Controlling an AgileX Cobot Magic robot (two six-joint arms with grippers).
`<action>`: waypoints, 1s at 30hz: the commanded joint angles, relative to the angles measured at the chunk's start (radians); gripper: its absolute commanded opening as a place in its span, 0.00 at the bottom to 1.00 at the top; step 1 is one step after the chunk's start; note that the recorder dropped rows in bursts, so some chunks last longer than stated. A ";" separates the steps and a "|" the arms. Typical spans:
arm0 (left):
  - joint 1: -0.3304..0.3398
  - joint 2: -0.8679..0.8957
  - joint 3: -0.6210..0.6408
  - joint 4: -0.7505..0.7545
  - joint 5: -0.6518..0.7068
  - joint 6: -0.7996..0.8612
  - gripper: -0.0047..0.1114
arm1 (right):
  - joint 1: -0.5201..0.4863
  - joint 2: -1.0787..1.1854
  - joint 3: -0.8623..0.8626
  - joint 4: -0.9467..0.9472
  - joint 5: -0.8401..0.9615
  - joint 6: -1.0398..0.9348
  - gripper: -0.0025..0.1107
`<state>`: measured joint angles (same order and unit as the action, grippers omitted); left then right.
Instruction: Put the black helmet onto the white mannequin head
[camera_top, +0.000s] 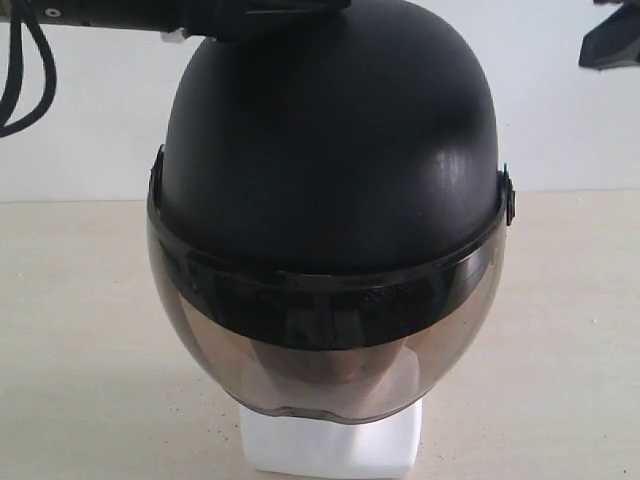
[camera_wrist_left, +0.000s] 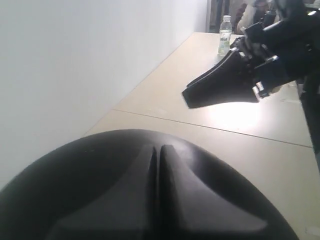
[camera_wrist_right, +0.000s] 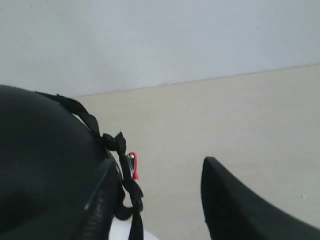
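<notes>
The black helmet (camera_top: 330, 150) sits over the white mannequin head, its smoky visor (camera_top: 325, 350) down across the face. Of the head, only the white neck base (camera_top: 330, 445) shows plainly below the visor. My left gripper (camera_wrist_left: 157, 185) is shut, its two fingers pressed together and lying on the helmet's crown (camera_wrist_left: 100, 175); in the exterior view it comes in at the top (camera_top: 290, 12). My right gripper (camera_top: 612, 40) hangs open in the air beside the helmet, holding nothing. Close to its jaws hang the helmet's black chin strap (camera_wrist_right: 117, 145) and red clip (camera_wrist_right: 135, 165).
A beige table (camera_top: 560, 330) carries the head, with a white wall (camera_top: 80, 130) close behind. A black cable (camera_top: 25, 70) loops down at the upper left. A water bottle (camera_wrist_left: 225, 35) stands far off along the table.
</notes>
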<state>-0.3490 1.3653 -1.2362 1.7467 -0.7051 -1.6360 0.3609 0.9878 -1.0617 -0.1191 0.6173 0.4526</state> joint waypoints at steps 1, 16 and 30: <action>0.002 -0.098 -0.002 -0.002 0.114 -0.006 0.08 | -0.002 -0.052 -0.063 -0.040 -0.002 -0.059 0.43; 0.110 -0.562 0.285 -0.002 0.492 -0.069 0.08 | -0.002 -0.304 -0.067 -0.201 0.126 -0.194 0.02; 0.110 -0.890 0.856 -0.043 0.811 -0.146 0.08 | -0.002 -0.626 0.485 -0.003 -0.217 -0.375 0.02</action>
<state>-0.2418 0.5023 -0.4344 1.7231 0.0698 -1.7636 0.3609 0.4066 -0.6652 -0.1890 0.4845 0.1439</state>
